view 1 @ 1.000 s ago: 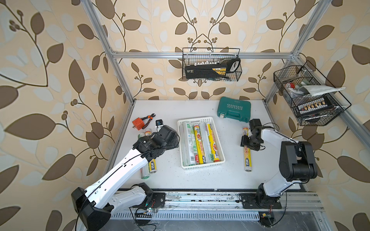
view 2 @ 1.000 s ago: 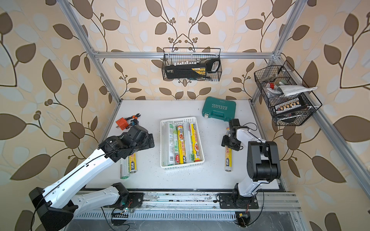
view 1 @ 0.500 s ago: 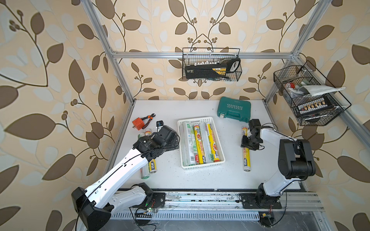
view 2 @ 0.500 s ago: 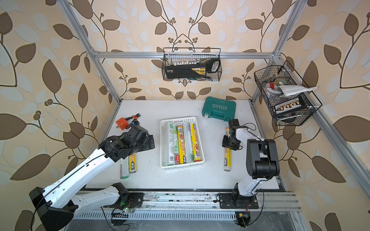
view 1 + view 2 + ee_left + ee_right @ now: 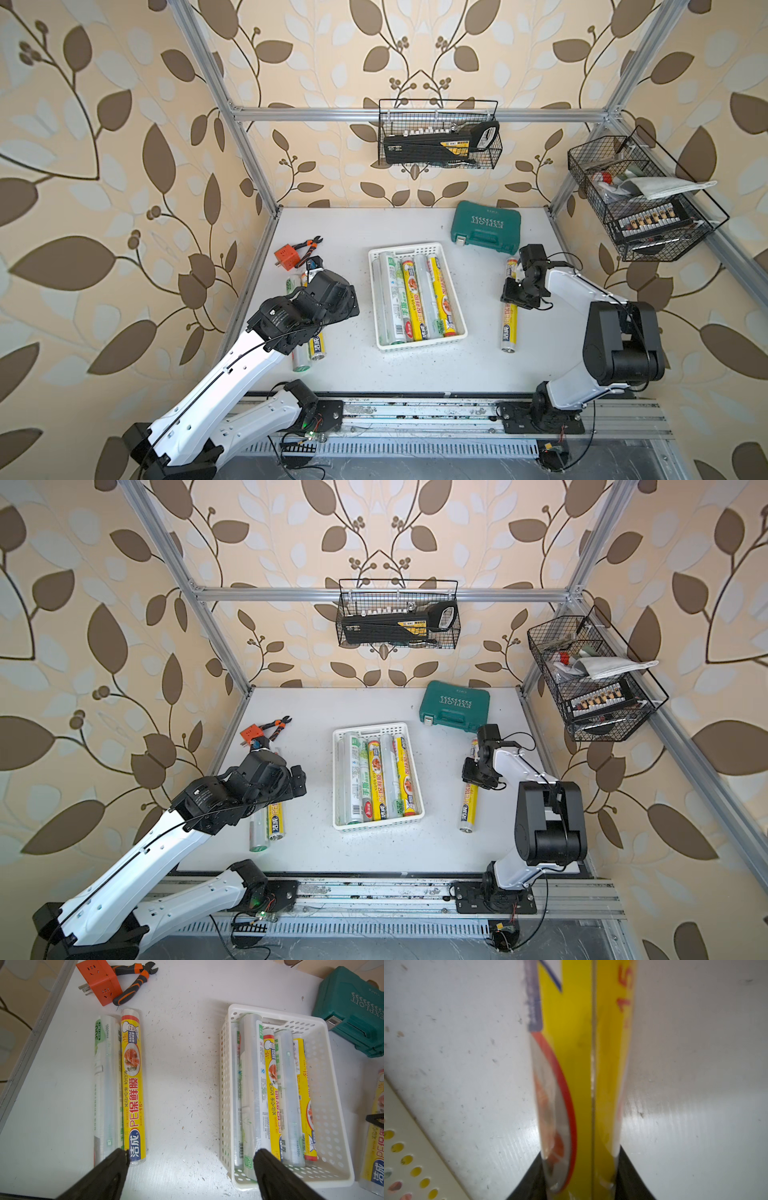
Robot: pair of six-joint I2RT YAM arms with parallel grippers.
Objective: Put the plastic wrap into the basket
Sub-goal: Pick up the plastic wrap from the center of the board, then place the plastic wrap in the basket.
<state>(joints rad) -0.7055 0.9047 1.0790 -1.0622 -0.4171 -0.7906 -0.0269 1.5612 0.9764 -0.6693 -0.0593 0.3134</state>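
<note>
The white basket (image 5: 409, 248) (image 5: 370, 728) (image 5: 276, 1013) sits mid-table with several rolls of plastic wrap lying lengthwise in it, yellow ones (image 5: 441, 297) and silvery-clear ones (image 5: 392, 299). To its right a yellow roll (image 5: 509, 322) (image 5: 468, 804) (image 5: 571, 1043) lies on the table, and my right gripper (image 5: 515, 293) (image 5: 579, 1155) is shut on its middle. Left of the basket a yellow roll (image 5: 133, 1084) and a clear roll (image 5: 106, 1084) lie side by side, partly under my left arm in both top views. My left gripper (image 5: 338, 297) (image 5: 191, 1153) hangs open over bare table between those rolls and the basket.
A green tool case (image 5: 485, 227) stands behind the right arm. An orange plug adapter (image 5: 286, 258) and cutters (image 5: 309, 245) lie at the back left. Two black wire baskets (image 5: 438, 137) (image 5: 640, 199) hang on the walls. The basket's holed wall (image 5: 409, 1147) is near the held roll.
My right gripper has closed on the yellow roll to the right of the basket. The left arm has moved slightly.
</note>
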